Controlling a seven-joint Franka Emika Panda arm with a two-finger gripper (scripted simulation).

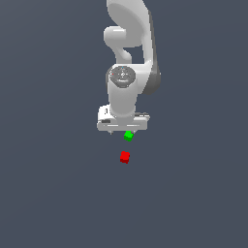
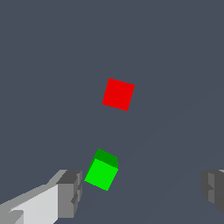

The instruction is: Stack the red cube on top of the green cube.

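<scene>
The red cube (image 1: 125, 157) lies on the dark grey floor, apart from the green cube (image 1: 128, 136), which sits just beyond it under the gripper's front edge. In the wrist view the red cube (image 2: 118, 94) lies flat and the green cube (image 2: 102, 172) sits close beside one finger. My gripper (image 1: 122, 130) hangs above the floor by the green cube, jaws wide open and empty. In the wrist view the gripper (image 2: 140, 192) shows both fingertips (image 2: 70, 192), spread far apart, with the green cube between them.
The white arm (image 1: 128, 53) rises behind the gripper at the top of the exterior view. The floor (image 1: 48, 193) is plain dark grey with no other objects in sight.
</scene>
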